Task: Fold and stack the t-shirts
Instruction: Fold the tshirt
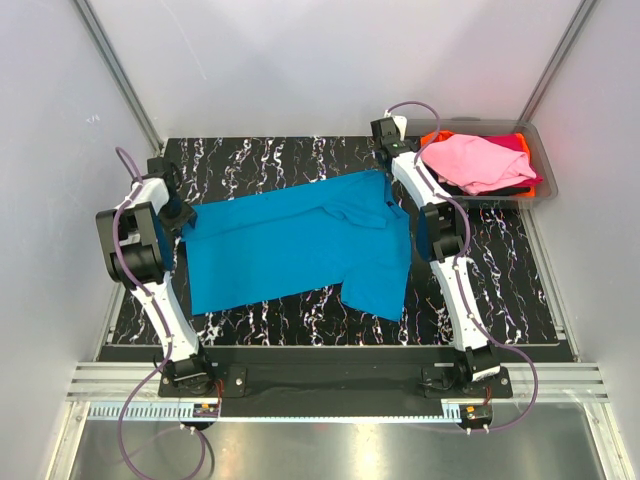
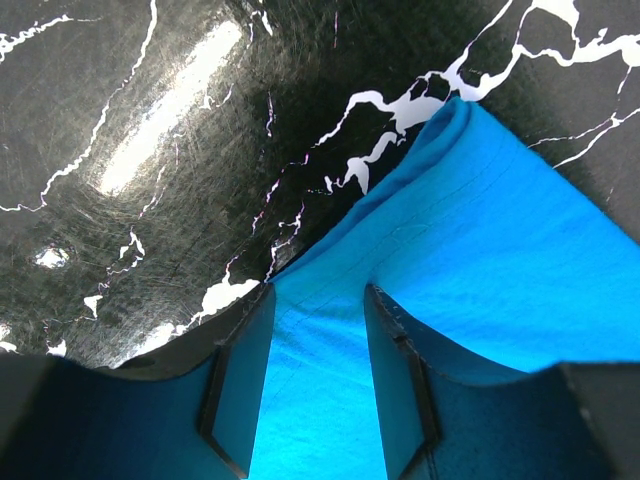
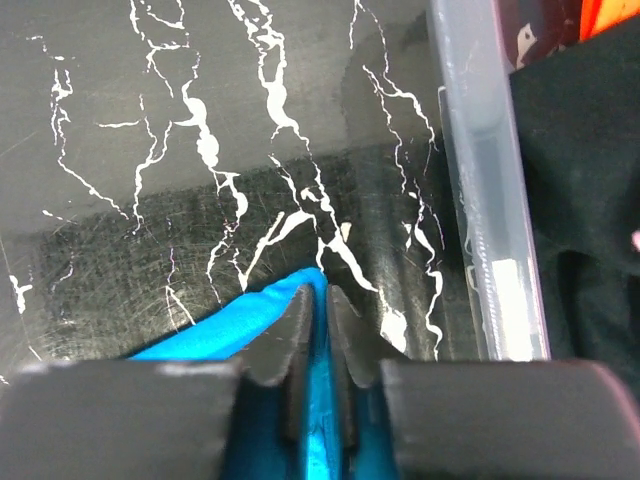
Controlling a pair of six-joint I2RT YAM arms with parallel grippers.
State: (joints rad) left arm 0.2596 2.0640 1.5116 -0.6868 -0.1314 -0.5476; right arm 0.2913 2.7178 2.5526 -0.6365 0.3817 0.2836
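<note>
A turquoise t-shirt (image 1: 300, 250) lies spread on the black marbled mat. My left gripper (image 1: 183, 213) is at its left edge. In the left wrist view the left gripper (image 2: 320, 292) stands open, its fingers (image 2: 240, 370) well apart over a strip of the turquoise t-shirt (image 2: 480, 260). My right gripper (image 1: 390, 165) is at the shirt's far right corner. Seen from the right wrist, the right gripper (image 3: 322, 292) is shut on a fold of the turquoise t-shirt (image 3: 230, 325). A pink t-shirt (image 1: 472, 160) tops the other shirts in the bin.
The clear grey plastic bin (image 1: 543, 190) stands at the back right of the mat (image 1: 480, 270). Its near wall (image 3: 480, 200) is close to the right gripper. It holds a black shirt (image 3: 580, 180) and an orange one (image 3: 612, 15). White walls enclose the table.
</note>
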